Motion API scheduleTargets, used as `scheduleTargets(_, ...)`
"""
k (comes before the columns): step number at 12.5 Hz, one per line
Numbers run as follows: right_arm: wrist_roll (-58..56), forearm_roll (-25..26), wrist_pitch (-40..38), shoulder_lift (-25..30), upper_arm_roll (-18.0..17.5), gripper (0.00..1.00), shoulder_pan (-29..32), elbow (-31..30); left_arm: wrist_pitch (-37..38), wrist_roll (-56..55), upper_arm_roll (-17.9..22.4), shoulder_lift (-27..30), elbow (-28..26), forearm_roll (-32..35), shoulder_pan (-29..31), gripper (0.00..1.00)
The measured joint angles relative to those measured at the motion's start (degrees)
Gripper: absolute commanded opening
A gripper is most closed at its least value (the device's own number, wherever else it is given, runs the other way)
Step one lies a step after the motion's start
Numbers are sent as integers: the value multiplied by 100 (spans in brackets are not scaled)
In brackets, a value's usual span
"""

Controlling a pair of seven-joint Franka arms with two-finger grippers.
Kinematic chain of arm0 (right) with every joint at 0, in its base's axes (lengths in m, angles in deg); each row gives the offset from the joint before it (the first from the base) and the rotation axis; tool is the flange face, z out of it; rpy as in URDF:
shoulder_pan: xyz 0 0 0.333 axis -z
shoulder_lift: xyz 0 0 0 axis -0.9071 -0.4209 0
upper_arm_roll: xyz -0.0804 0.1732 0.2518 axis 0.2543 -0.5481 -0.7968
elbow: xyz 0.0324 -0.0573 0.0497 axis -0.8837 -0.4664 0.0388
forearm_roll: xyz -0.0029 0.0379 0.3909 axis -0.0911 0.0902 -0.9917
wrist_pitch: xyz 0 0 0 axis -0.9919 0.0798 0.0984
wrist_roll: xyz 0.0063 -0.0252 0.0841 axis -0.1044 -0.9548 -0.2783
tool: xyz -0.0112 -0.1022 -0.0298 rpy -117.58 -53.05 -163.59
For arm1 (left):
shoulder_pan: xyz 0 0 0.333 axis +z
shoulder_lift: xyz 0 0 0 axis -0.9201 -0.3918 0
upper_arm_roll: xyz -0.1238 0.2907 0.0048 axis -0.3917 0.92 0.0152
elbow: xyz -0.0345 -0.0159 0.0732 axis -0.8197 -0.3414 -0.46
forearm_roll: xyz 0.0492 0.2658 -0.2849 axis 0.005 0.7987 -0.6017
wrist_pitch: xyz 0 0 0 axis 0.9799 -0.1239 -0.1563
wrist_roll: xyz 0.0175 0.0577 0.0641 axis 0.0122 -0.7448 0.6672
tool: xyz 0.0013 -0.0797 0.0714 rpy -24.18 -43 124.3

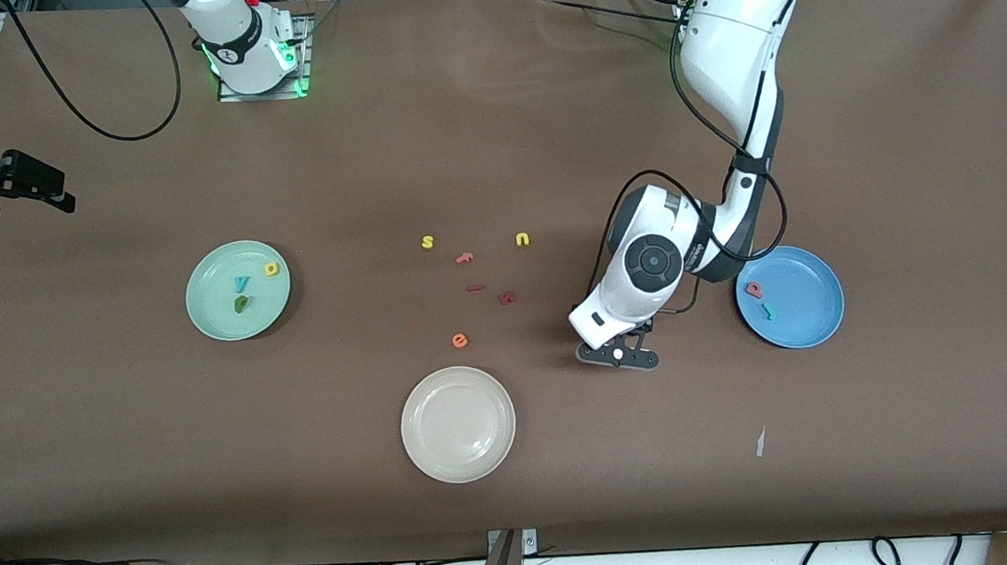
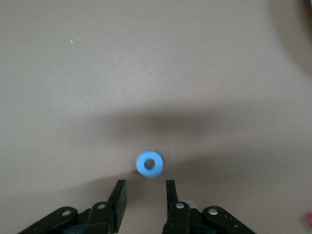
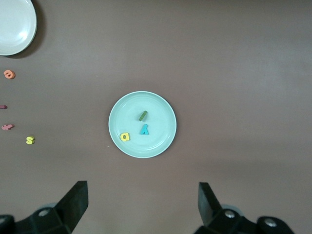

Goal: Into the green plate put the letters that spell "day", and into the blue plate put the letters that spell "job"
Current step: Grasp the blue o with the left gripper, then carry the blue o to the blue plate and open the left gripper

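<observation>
Low over the tabltop beside the blue plate (image 1: 812,318), the left pincer (image 2: 146,192) hangs with fingers parted, the blue "o" (image 2: 149,164) lying loose just ahead. The right pincer (image 3: 141,200) waits wide open high above the green plate (image 3: 163,141), which holds the yellow "a" (image 3: 125,137), green "d" (image 3: 143,115) and teal "y" (image 3: 144,129).

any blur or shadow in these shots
Left wrist view: the blue o looks soft, a dark shadow band on the table above it. Right wrist view: sharp, even light on the green plate. Front view: slight sheen on the white plate.
</observation>
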Motion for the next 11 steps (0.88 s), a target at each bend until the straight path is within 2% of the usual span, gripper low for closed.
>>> scheduleTargets(9, -17, 50, 11, -229, -36, 100, 9, 244, -270, 0, 52, -281, 122, 0, -63, 43)
scheduleTargets(10, -13, 50, 10, -229, -40, 100, 6, 244, -274, 0, 53, -281, 122, 0, -64, 40)
scheduleTargets(11, -11, 50, 10, -229, -40, 100, 4, 246, -275, 0, 54, -281, 122, 0, -64, 29)
